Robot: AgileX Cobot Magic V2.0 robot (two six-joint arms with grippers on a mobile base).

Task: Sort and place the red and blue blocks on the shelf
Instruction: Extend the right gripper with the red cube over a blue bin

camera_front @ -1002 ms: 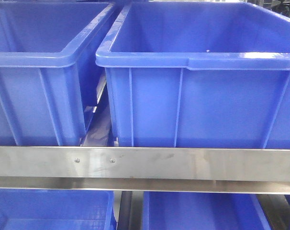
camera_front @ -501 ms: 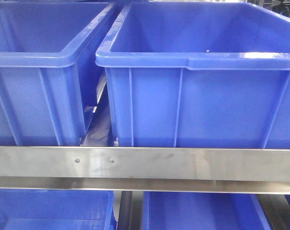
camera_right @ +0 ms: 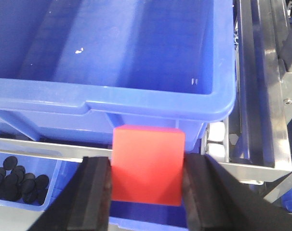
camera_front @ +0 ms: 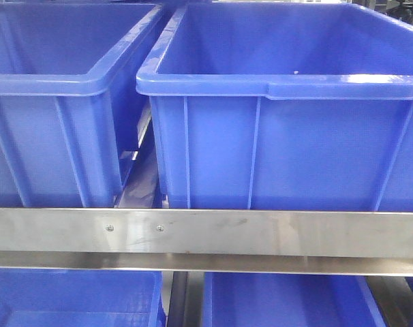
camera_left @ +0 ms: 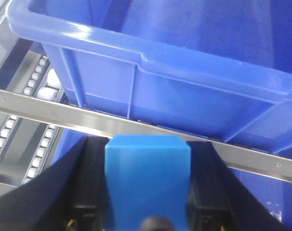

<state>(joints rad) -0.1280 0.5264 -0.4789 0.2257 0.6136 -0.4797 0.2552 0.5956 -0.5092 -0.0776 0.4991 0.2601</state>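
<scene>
In the left wrist view my left gripper [camera_left: 147, 192] is shut on the blue block [camera_left: 147, 178], held in front of the shelf rail [camera_left: 49, 114] and below a large blue crate [camera_left: 184, 72]. The right wrist view has my right gripper [camera_right: 147, 192] shut on the red block [camera_right: 147, 163], its black fingers [camera_right: 95, 192] pressed to both sides, just before the front rim of another blue crate [camera_right: 136, 103]. The front view shows the shelf [camera_front: 206, 231] with its steel rail but neither gripper nor block.
Two large blue crates [camera_front: 56, 102] [camera_front: 288, 122] sit side by side on the upper tier, with more crates below [camera_front: 77, 296]. White rollers [camera_left: 37, 82] run along the tracks. A lower bin holds several small black discs [camera_right: 16, 178]. Steel frame posts [camera_right: 276, 96] stand at right.
</scene>
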